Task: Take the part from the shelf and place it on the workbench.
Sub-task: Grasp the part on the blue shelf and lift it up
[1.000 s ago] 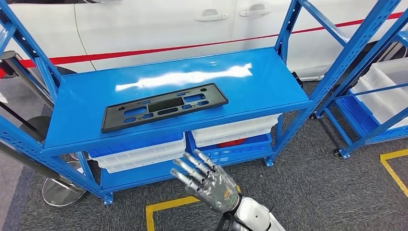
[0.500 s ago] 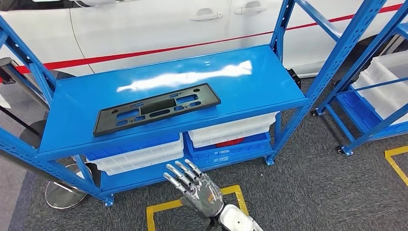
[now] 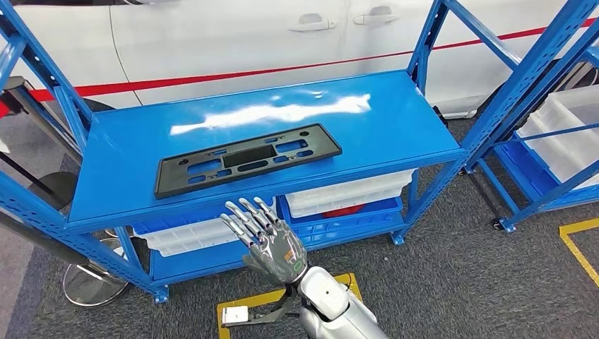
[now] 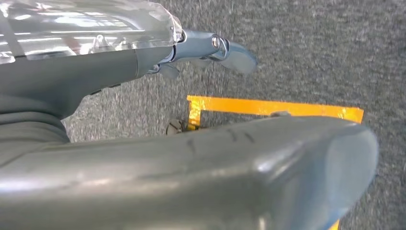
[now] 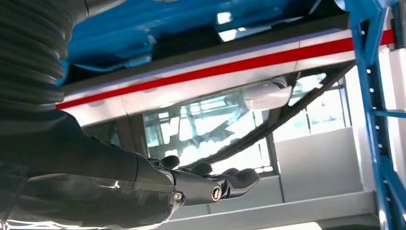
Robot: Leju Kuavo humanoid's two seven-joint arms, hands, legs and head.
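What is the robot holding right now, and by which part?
Nothing. The right hand is raised in front of the shelf, higher than its top, with fingers spread and empty, short of the black part. The left hand hangs over the floor, holding nothing.

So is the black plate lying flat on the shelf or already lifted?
Lying flat. The black plate rests on the blue shelf top, and the right hand is in front of the shelf, higher than its top, apart from it, holding nothing.

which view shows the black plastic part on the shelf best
The head view: the whole black plate lies flat on the blue shelf, beyond the open right hand. The right wrist view looks across the shelf top at the car, upside down; the left wrist view faces carpet.
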